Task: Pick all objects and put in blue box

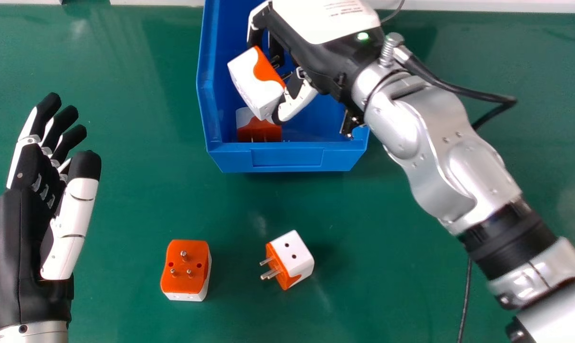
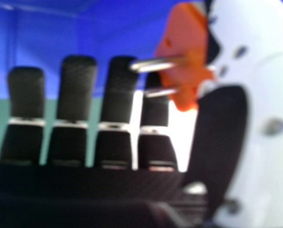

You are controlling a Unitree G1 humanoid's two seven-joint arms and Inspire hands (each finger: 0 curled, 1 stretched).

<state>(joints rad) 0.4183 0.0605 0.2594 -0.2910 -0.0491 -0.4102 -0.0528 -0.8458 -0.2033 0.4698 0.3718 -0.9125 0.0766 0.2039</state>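
Over the blue box (image 1: 287,164), my right hand (image 1: 316,59) has a white and orange plug adapter (image 1: 249,81) pinched between thumb and fingers. In the right hand view, the held adapter (image 2: 182,57) shows its metal pins by the fingertips of my right hand (image 2: 115,99). Another adapter (image 1: 259,129) lies inside the box near its front wall. On the table, an orange-topped adapter (image 1: 186,267) has its pins up, and a white and orange adapter (image 1: 292,255) lies with its pins pointing left. My left hand (image 1: 28,166) is open at the left, away from them.
The green table (image 1: 140,190) surrounds the box. My right forearm (image 1: 430,147) crosses from the lower right to the box, over its right rim. A black cable (image 1: 466,295) runs along the table at the lower right.
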